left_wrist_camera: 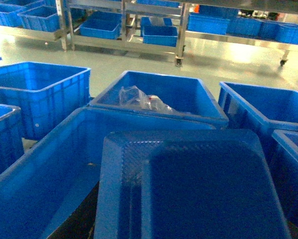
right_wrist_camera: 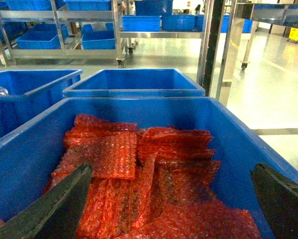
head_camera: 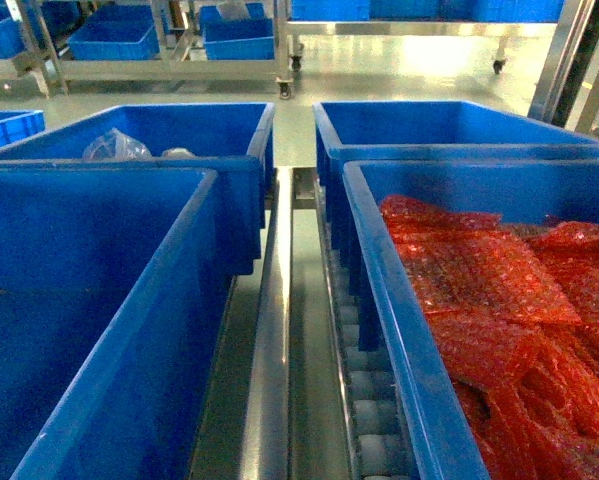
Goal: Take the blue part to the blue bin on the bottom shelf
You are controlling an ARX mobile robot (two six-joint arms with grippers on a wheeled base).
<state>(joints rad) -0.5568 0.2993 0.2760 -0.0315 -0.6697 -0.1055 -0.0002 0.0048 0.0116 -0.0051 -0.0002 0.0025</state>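
Blue part fills left wrist view, over blue bin on bottom shelf; left jaws unseen, grip unclear. Right gripper jaws wide apart above red bubble-wrap packets.

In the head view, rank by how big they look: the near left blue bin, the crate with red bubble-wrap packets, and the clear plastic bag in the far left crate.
Largest to smallest as they look:
1. near left blue bin and crate with red bubble-wrap packets: alike, both cut off by the frame, so I won't rank them.
2. clear plastic bag: clearly smallest, though also farther away.
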